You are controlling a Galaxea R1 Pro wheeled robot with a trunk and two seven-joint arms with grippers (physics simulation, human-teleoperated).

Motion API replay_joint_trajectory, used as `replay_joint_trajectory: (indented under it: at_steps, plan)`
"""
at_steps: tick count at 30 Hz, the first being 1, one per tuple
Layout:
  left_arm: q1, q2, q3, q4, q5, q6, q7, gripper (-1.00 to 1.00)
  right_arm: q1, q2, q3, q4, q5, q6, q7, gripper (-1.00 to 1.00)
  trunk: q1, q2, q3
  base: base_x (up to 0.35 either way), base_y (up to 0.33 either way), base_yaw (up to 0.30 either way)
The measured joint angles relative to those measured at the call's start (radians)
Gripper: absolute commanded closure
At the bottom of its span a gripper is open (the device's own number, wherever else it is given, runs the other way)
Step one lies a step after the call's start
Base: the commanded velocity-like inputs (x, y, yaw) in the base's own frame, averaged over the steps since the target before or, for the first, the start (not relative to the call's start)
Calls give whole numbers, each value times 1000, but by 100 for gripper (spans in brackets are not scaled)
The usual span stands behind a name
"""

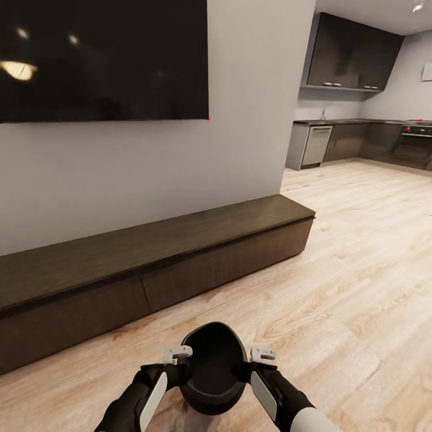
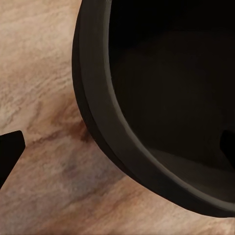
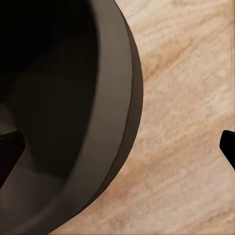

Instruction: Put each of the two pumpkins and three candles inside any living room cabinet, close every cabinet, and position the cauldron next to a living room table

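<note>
A black cauldron (image 1: pixel 212 367) sits between both arms low in the head view, over the light wood floor (image 1: pixel 360 282), just in front of the long dark brown cabinet (image 1: pixel 150 264) that runs along the grey wall (image 1: pixel 150 174). The left gripper (image 1: pixel 177 354) is at the cauldron's left rim and the right gripper (image 1: pixel 262 354) at its right rim, w/ white finger parts by the edge on each side. In the left wrist view the cauldron rim (image 2: pixel 105 127) passes between two dark fingertips (image 2: pixel 10 149), one outside the pot over the floor, the other inside; the fingers are spread wide, straddling the wall, and actual contact can't be judged. The right wrist view gives the mirror case: rim (image 3: pixel 115 112) between spread fingertips (image 3: pixel 10 152), one inside, one outside over floorboards, pressure on the wall not discernible. The cabinet's drawer fronts read flush and shut, its flat top bare. A large dark TV screen (image 1: pixel 102 60) hangs on the wall above the cabinet. Beyond the cabinet's far end, a kitchen w/ dark grey cabinets (image 1: pixel 351 57), a dishwasher (image 1: pixel 316 145) and an oven (image 1: pixel 417 144).
</note>
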Motion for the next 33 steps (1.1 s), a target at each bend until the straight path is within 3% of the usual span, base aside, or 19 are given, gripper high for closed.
replay_joint_trajectory:
  at_steps: [6,20,33]
  plan:
    - [0,0,0,0,1,0,0,-100,0,0,0,11,0,-10,1,-100,0,0,0,0,0,0]
    - [0,0,0,0,1,0,0,-100,0,0,2,12,1,-12,1,-100,5,-2,-39,0,0,0]
    - [0,0,0,0,4,1,0,-100,0,0,3,12,2,-12,1,-100,4,-2,-39,28,0,0]
